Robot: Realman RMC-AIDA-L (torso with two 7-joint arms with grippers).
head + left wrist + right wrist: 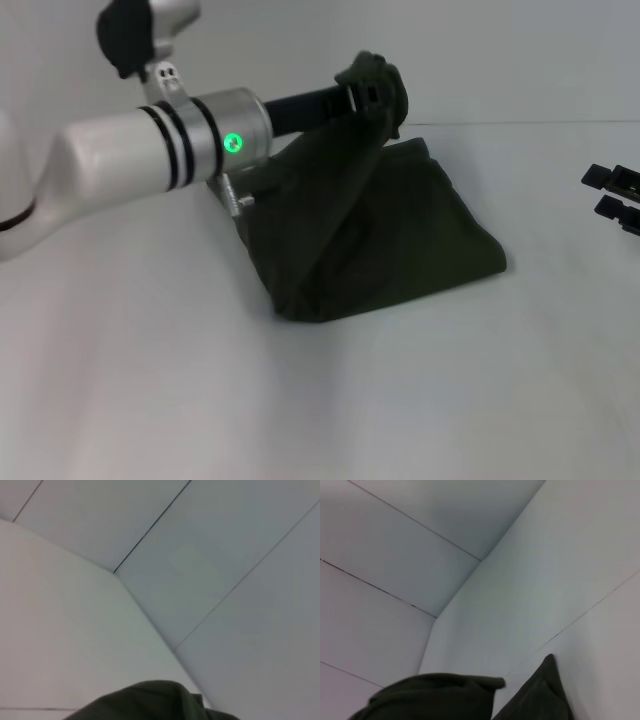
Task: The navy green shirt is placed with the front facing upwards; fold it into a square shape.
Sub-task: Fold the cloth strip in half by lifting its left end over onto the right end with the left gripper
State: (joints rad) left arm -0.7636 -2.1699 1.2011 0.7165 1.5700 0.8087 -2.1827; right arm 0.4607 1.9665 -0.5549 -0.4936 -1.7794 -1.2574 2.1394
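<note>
The navy green shirt (390, 235) lies partly folded on the white table, plain dark green with no lettering showing. One part of it is pulled up into a taut peak. My left gripper (372, 92) is at that peak above the far side of the shirt, shut on the bunched cloth, which wraps and hides its fingers. A dark fold of the shirt (150, 702) fills the low edge of the left wrist view. My right gripper (612, 192) hovers near the table's right edge, well away from the shirt, its two black fingers apart and holding nothing. The shirt (445, 697) also shows in the right wrist view.
The white table (200, 380) stretches wide around the shirt. White walls (500, 60) stand close behind it. My left forearm (150, 150) crosses above the table's left half.
</note>
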